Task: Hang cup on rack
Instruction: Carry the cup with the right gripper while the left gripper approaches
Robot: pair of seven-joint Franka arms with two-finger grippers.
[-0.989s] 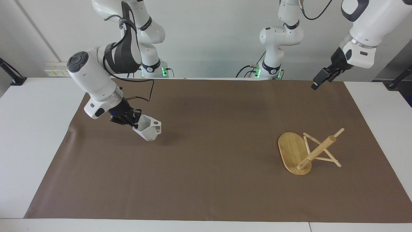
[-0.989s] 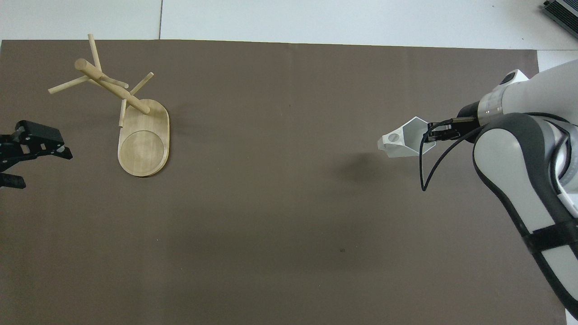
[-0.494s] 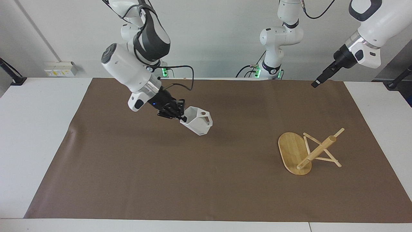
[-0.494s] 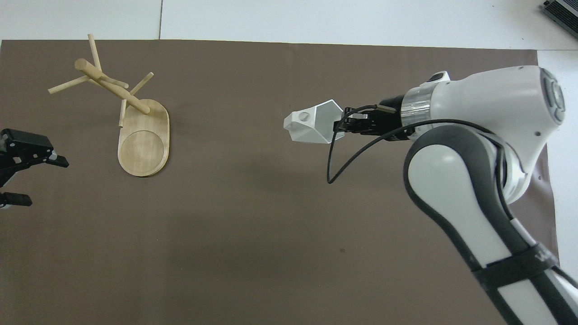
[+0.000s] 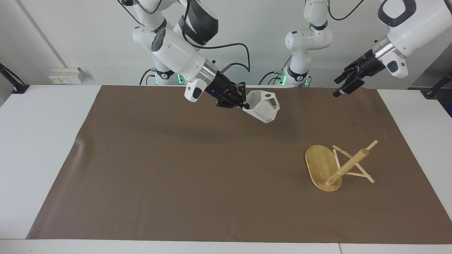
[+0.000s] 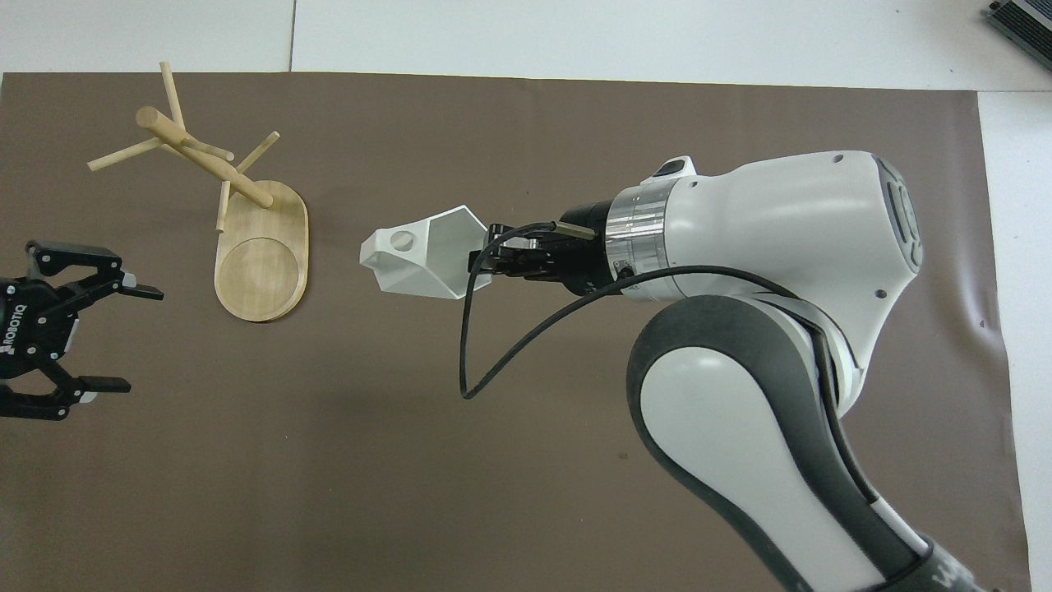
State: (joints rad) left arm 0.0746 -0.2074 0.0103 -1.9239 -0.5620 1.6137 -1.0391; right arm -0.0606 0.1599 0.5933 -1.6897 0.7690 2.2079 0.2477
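Cup (image 5: 263,109): you have the white faceted mug pinched by its rim in the right gripper (image 5: 243,102), carried in the air over the brown mat (image 5: 176,169), mouth tilted sideways. Your bamboo rack (image 5: 339,165) stands on that mat toward the left arm's end. Your left gripper (image 6: 107,333) waits with fingers spread over the mat's edge there.

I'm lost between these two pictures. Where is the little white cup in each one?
Facing view: the cup is in the upper middle, held in the air by the right gripper over the brown mat.
Overhead view: the cup is a little above the centre, beside the wooden rack.
Shared landmark: the rack, standing at the left arm's end of the table.
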